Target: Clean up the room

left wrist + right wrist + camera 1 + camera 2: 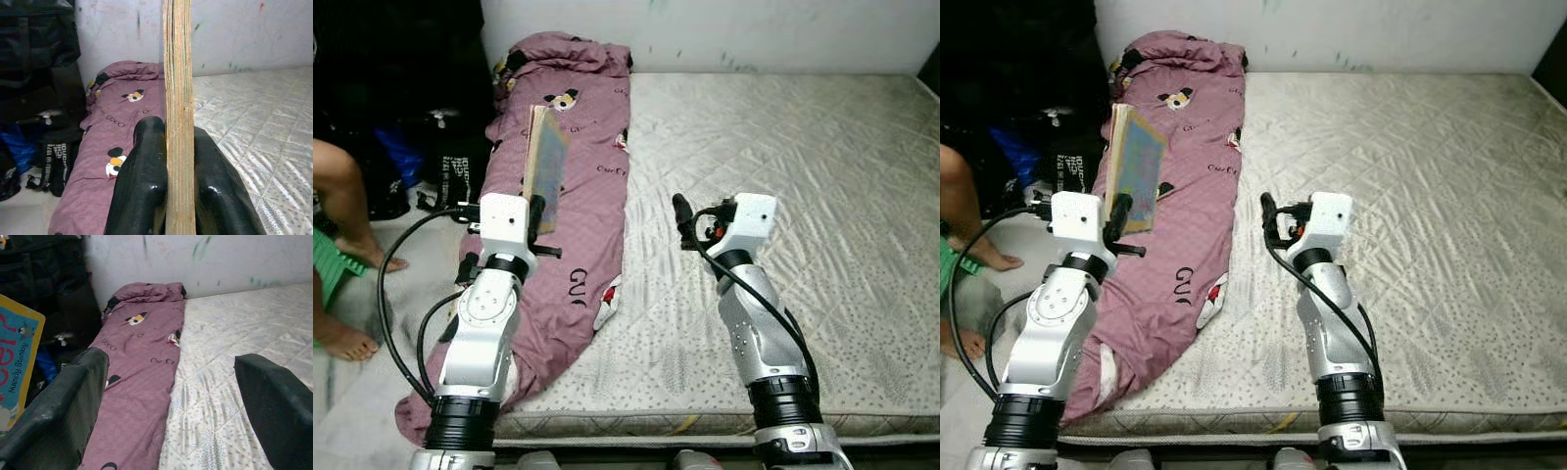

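Gripping book (pixel 545 166) edge-on, left fingers (pixel 142 181) clamped — right fingers (pixel 63 411) spread over bare mattress (pixel 803 176).

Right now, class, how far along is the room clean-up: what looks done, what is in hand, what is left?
Done: hard to tell, though the mattress is bare apart from the blanket. In hand: the left gripper is shut on a book, held on edge above the purple blanket. Left: putting the book away and dealing with the blanket. The right gripper hangs open above the mattress.

Left arm: I am reaching forward, my left gripper (pixel 540 213) pinching a thin book (pixel 545 166) upright between both fingers.
Right arm: I am extending it forward, my right gripper (pixel 171 406) spread wide, grasping nothing.
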